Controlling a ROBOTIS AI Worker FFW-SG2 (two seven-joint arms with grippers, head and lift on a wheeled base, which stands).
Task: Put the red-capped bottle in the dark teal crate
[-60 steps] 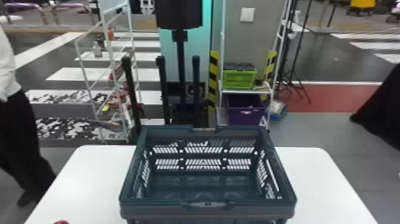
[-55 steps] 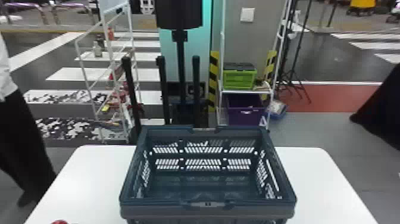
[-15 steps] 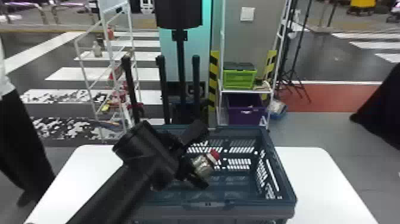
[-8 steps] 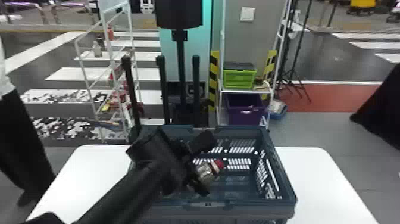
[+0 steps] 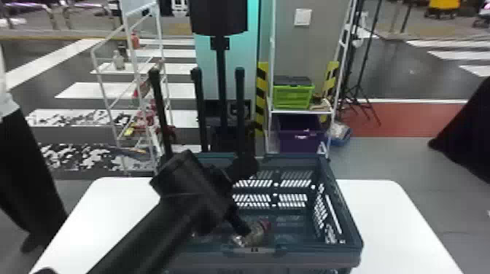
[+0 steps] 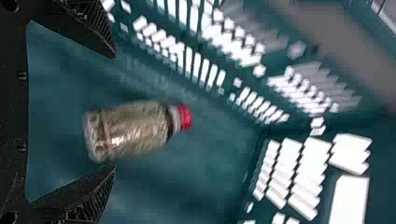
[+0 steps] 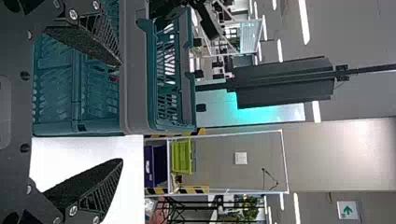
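Red-capped bottle [image 6: 135, 130] (count: one), ungripped inside one dark teal crate [image 5: 317, 251]; left tool [image 5: 251, 200] wide open near it, right tool [image 7: 121, 112] also open.

the dark teal crate [image 5: 313, 251] gapes upward, and i have room inside it between my left gripper [image 5: 253, 199] and the slotted right wall [image 5: 326, 218]. the walls and rim bar me from the sides; my left arm [image 5: 146, 233] crosses over the crate's left part. the red-capped bottle [image 5: 257, 235] has its base showing in the gap of my spread fingers; whether they touch, i can't tell. over the white table [image 5: 386, 226], right of the crate, i could pass.
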